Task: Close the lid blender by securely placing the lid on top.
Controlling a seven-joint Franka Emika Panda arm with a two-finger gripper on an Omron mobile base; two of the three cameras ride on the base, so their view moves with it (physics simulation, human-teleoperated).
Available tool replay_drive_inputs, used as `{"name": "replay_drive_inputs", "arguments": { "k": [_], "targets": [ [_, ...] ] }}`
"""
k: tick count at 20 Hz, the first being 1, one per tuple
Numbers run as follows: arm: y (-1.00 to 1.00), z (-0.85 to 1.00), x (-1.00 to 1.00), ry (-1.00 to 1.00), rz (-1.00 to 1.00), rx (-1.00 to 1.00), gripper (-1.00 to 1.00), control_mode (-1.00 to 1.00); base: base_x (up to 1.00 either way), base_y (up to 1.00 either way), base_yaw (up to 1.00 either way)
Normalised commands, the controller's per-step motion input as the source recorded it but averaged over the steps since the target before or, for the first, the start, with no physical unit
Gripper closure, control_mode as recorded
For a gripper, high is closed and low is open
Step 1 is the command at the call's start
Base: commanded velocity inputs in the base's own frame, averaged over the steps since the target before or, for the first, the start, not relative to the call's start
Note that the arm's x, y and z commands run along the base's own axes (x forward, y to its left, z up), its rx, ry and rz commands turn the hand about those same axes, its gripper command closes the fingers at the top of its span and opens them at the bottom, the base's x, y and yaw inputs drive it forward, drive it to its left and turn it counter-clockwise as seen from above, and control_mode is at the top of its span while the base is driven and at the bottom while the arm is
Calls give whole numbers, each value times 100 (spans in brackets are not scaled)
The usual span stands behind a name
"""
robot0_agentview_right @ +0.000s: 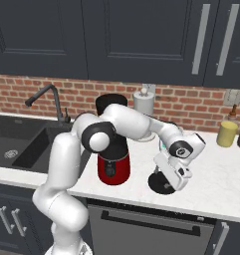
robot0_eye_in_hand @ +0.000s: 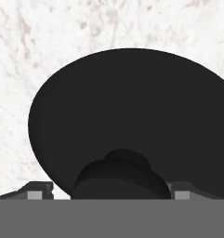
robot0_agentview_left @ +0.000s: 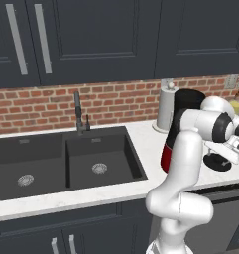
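The blender [robot0_agentview_right: 113,149] stands on the white marble counter [robot0_agentview_right: 216,174]; the lid [robot0_eye_in_hand: 132,121] lies flat just beside its red base. The gripper [robot0_agentview_right: 164,183] straddles the lid's raised centre knob [robot0_eye_in_hand: 120,179], fingers spread, not yet pinching. The lid appears light, rigid and smooth: grasp by the knob.

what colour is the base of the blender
Glossy red, below a black jar; the blender shows it best in the right base view.
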Motion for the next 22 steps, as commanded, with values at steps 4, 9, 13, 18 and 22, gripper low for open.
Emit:
{"name": "replay_drive_inputs", "arguments": {
  "k": [4,9,13,18,22],
  "targets": [
    [1,-33,0,1,0,-1,-100,-100,0,0,0],
    [25,-52,-2,4,-1,-8,100,-100,0,0,0],
    [15,-15,0,6,-1,-1,100,-100,0,0,0],
    [1,-3,-1,1,-1,0,100,-100,0,0,0],
    [-4,21,-14,0,-11,0,100,-100,0,0,0]
  ]
}}
